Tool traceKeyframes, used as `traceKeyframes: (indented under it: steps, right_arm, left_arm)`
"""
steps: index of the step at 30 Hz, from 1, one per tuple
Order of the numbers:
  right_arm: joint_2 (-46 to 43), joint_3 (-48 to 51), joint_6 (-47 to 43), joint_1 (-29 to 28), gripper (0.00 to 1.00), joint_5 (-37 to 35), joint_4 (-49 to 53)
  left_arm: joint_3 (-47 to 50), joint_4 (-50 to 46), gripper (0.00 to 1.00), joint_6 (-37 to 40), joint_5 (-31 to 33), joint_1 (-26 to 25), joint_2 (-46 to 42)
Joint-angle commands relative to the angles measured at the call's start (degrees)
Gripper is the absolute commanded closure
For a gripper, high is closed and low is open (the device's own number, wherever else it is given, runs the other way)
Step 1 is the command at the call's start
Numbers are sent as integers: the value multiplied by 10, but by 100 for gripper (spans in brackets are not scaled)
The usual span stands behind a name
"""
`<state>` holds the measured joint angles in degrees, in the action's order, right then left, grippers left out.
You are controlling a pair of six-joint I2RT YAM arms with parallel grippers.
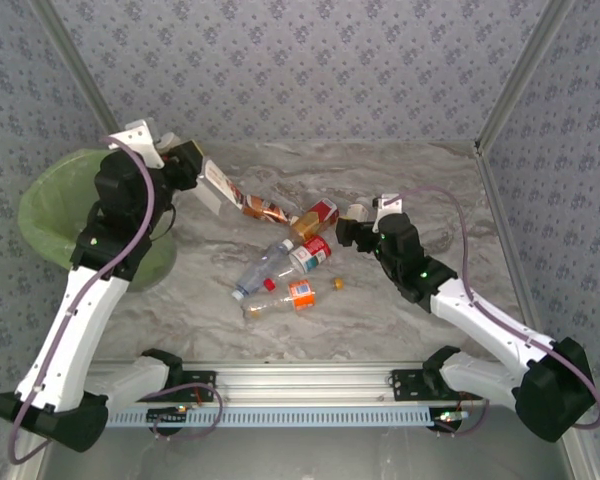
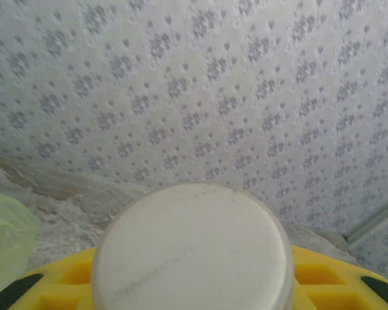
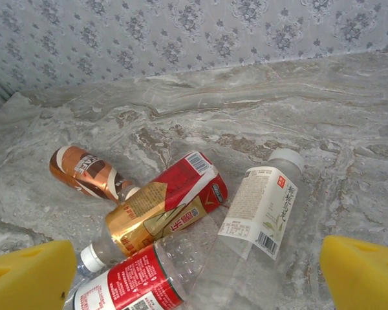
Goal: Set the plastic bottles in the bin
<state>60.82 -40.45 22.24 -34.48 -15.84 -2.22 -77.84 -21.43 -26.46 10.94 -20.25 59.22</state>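
My left gripper (image 1: 190, 165) is clamped on a clear plastic bottle with a white label (image 1: 218, 188). It is held up off the marbled grey tabletop (image 1: 430, 190) and slanted down to the right, with its round pale cap facing the left wrist camera. That height should let it pass over the rim of the round bin lined with a translucent light-green bag (image 1: 40, 195), which sits just left of the arm — I judge the bottle is not yet above the opening.

The right gripper (image 1: 348, 228) hangs low over the loose pile, its yellow fingers (image 3: 32, 274) spread wide with nothing between them — posed for the next pick, I'd say. Below it lie a brown-wrapped bottle (image 3: 84, 171), a red-and-gold labelled bottle (image 3: 168, 206), a clear bottle with a red label (image 3: 136, 284) and a white-labelled bottle (image 3: 262, 206), all on their sides. An orange-labelled bottle (image 1: 290, 295) lies nearer the arm bases.
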Motion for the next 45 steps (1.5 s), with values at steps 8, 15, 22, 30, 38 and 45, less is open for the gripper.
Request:
traceKeyframes:
  steps: [8, 15, 22, 30, 38, 45]
  right_arm:
    - [-1, -27, 45, 0, 1, -78, 19]
    - [-14, -13, 40, 6, 1, -62, 9]
    - [-19, -15, 40, 8, 1, -67, 23]
    - [-19, -10, 48, 9, 1, -75, 24]
    - [-18, -12, 45, 9, 1, -76, 28]
    - [-14, -7, 47, 9, 1, -77, 25]
  left_arm:
    - [-67, -41, 100, 103, 217, 5, 8]
    - [-94, -80, 100, 98, 248, 91, 44]
    - [-77, -77, 100, 82, 223, 210, 54]
    - [-61, -76, 100, -16, -44, 302, 24]
    - [-138, -78, 100, -30, -158, 303, 13]
    - [-150, -89, 100, 28, 50, 303, 18]
